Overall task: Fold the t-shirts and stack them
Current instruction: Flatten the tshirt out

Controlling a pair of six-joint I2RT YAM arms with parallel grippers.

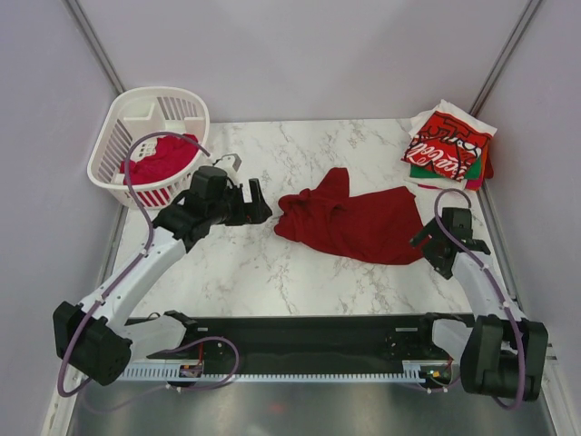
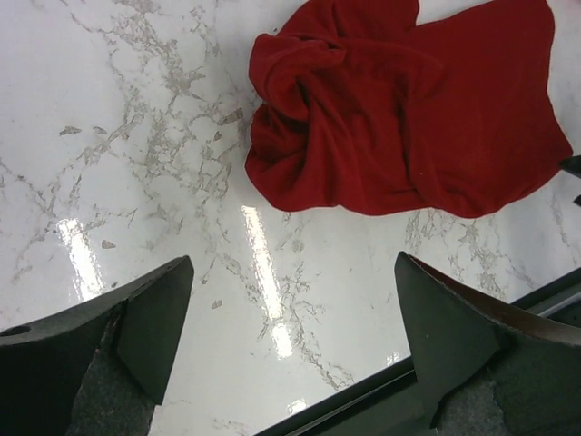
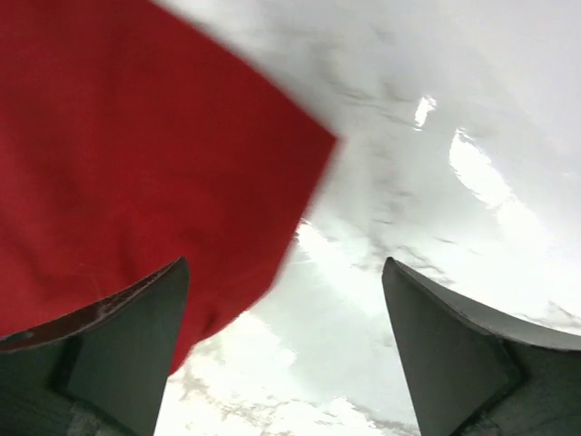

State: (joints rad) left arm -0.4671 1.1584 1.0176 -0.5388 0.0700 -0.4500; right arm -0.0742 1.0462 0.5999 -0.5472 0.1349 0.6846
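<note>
A plain dark red t-shirt (image 1: 359,221) lies crumpled on the marble table, bunched at its left end. It also shows in the left wrist view (image 2: 399,109) and in the right wrist view (image 3: 127,154). My left gripper (image 1: 257,207) is open and empty, just left of the shirt's bunched end; its jaws stand wide over bare marble (image 2: 286,336). My right gripper (image 1: 425,238) is open and empty at the shirt's right edge (image 3: 286,345). A stack of folded tees with a red Coca-Cola shirt (image 1: 448,145) on top lies at the back right. Another red tee (image 1: 159,162) is in the basket.
A white slotted plastic basket (image 1: 127,123) stands at the back left. Grey walls close the table on three sides. The black base rail (image 1: 300,341) runs along the near edge and shows in the left wrist view (image 2: 363,400).
</note>
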